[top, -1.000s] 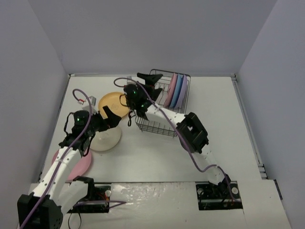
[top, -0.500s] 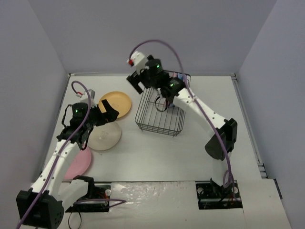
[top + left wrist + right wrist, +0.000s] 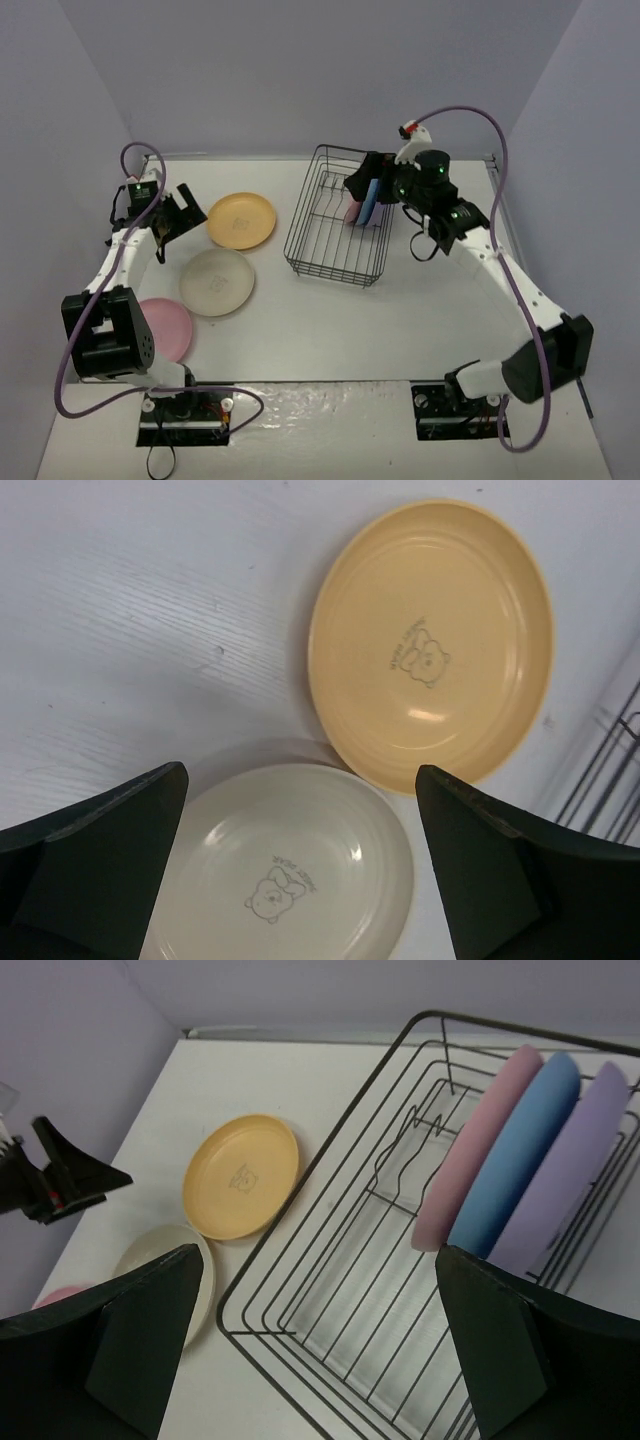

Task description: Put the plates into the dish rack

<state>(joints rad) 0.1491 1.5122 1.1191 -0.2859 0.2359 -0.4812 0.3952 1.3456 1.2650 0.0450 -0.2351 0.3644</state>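
The black wire dish rack (image 3: 335, 235) (image 3: 330, 1290) stands mid-table. Three plates stand upright at its far right end: pink (image 3: 470, 1150), blue (image 3: 515, 1145) and lavender (image 3: 570, 1165). On the table to its left lie a yellow-orange plate (image 3: 241, 220) (image 3: 430, 640), a cream plate (image 3: 216, 282) (image 3: 290, 870) and a pink plate (image 3: 168, 328). My left gripper (image 3: 177, 210) (image 3: 300, 780) hovers open and empty just left of the cream and yellow-orange plates. My right gripper (image 3: 368, 182) (image 3: 318, 1255) hangs open and empty over the rack's right end, beside the upright plates.
Grey walls enclose the table on three sides. The left arm bends along the left wall (image 3: 60, 200). The right arm reaches in from the right side, its purple cable (image 3: 470, 115) looping above it. In the right wrist view the left gripper (image 3: 70, 1175) shows at the far left.
The right arm has swung from the rack's left side across to its right end. The left arm has drawn back from the cream plate toward the left wall.
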